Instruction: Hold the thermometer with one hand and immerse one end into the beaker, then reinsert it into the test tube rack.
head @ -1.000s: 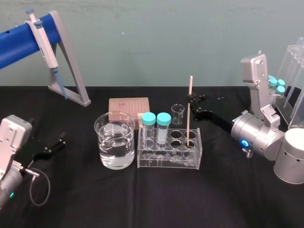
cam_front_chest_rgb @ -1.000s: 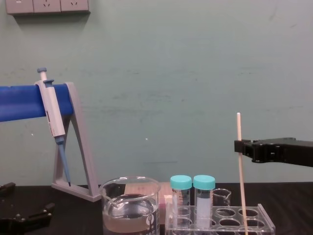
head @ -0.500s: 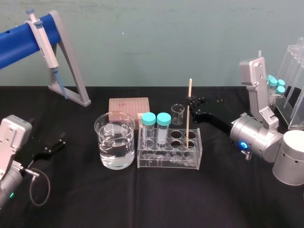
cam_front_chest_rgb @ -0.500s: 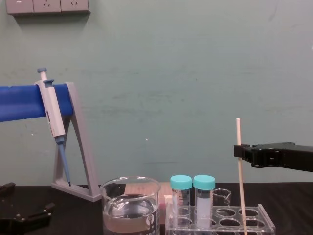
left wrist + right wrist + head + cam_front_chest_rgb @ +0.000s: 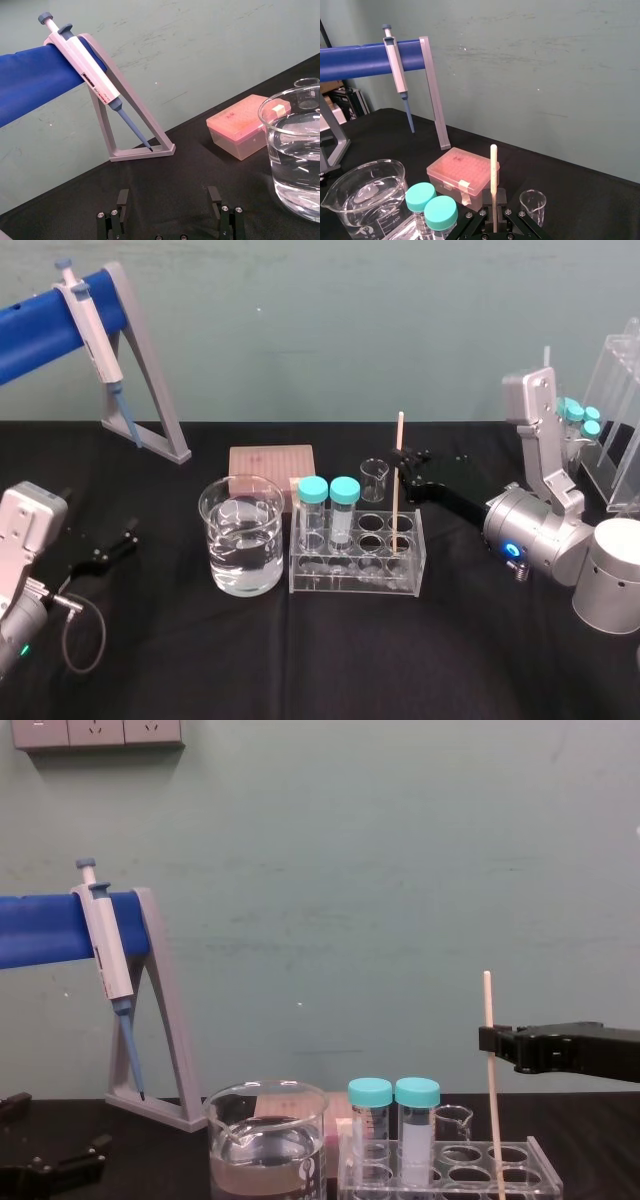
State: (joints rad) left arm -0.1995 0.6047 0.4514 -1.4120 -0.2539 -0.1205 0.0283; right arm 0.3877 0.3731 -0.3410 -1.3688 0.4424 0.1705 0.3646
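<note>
Below, thermometer (image 5: 400, 435) foot indistinct inside test tube rack (image 5: 355, 580).

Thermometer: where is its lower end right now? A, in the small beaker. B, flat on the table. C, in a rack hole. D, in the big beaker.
C: the thermometer stands upright with its lower end in a right-hand hole of the rack, the right gripper shut on it.
</note>
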